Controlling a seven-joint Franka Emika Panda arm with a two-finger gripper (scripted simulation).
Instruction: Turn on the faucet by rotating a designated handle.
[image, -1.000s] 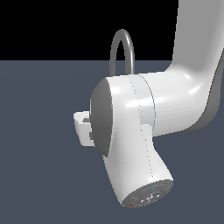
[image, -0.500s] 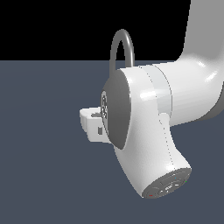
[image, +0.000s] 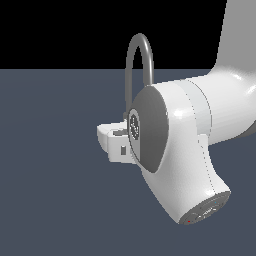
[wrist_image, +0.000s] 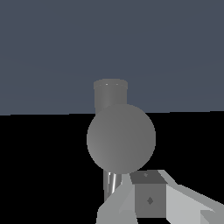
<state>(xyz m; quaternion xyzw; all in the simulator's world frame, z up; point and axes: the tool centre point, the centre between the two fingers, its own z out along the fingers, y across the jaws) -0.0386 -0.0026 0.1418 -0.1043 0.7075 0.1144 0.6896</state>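
The faucet shows in the exterior view only as its dark-grey arched spout (image: 140, 55) rising behind my arm; its base is hidden there. My white gripper (image: 109, 137) pokes out to the exterior view's left of the arm, low beside the spout. In the wrist view a grey rounded faucet body (wrist_image: 121, 138) with a short cylinder (wrist_image: 110, 92) behind it fills the centre. The thin, shiny grey spout runs under it, right beside my gripper (wrist_image: 141, 195). One dark finger pad (wrist_image: 149, 200) is visible; the jaw gap is not.
My own large white arm link (image: 180, 150) blocks most of the exterior view, covering the faucet's lower part. The floor (image: 50, 175) around it is plain dark grey-blue, with black background above.
The arm's bulky link has swung toward the exterior view's right and lower. The gripper has shifted slightly to the right along with it. The spout has not moved.
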